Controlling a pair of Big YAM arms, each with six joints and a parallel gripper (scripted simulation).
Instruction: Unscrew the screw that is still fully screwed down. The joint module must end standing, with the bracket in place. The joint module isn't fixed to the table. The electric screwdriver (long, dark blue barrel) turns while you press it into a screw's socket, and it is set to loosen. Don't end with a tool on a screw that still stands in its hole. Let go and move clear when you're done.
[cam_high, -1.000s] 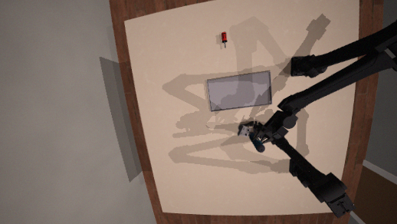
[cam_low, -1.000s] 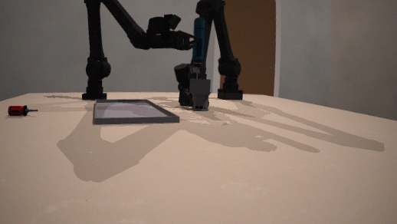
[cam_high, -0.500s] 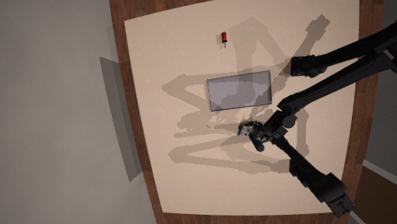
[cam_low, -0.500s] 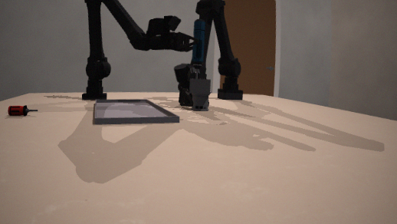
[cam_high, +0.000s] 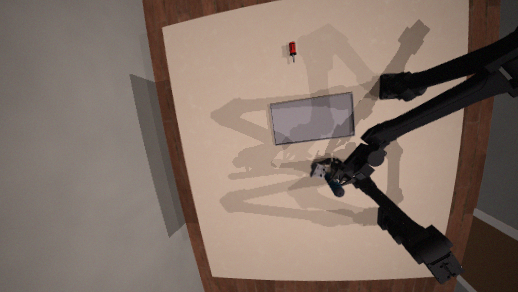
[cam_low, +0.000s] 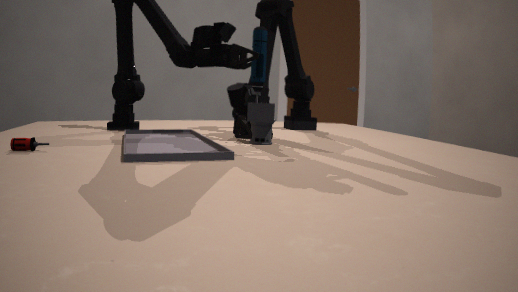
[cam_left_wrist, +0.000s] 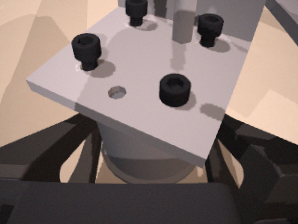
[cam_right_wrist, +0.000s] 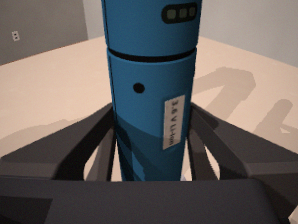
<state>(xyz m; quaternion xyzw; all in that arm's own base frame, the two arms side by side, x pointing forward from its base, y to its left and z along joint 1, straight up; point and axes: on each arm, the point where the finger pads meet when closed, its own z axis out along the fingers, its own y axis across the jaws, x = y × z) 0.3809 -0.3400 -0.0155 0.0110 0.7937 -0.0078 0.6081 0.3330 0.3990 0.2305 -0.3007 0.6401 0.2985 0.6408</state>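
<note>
Right tool (cam_high: 336, 179) (cam_low: 255, 58) (cam_right_wrist: 152, 112): fingers pinching the blue barrel of one electric screwdriver (cam_high: 338, 190) (cam_low: 259, 55) (cam_right_wrist: 151, 100), upright. Left tool (cam_low: 255, 131) (cam_left_wrist: 155, 125): fingers clasping the joint module (cam_low: 261, 132) (cam_left_wrist: 145, 150), standing on the surface (cam_high: 240, 250) (cam_low: 300, 225), just right of centre in my exterior view. One bracket plate (cam_left_wrist: 145, 65), in place: three screws raised, one screw (cam_left_wrist: 175, 91) seated. One tray (cam_high: 312, 119) (cam_low: 177, 157); one red screwdriver (cam_high: 292, 49) (cam_low: 23, 144), far left.

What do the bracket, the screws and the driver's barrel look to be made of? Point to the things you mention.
Bracket (cam_left_wrist: 145, 60): likely matte grey metal, by its flat, crisp-edged plate, though painted plastic is possible.
Screws (cam_left_wrist: 175, 90): probably black-finished steel, dark with socketed heads.
Barrel (cam_right_wrist: 150, 115): blue, probably plastic with a soft sheen, by its moulded-looking seam and printed label.
</note>
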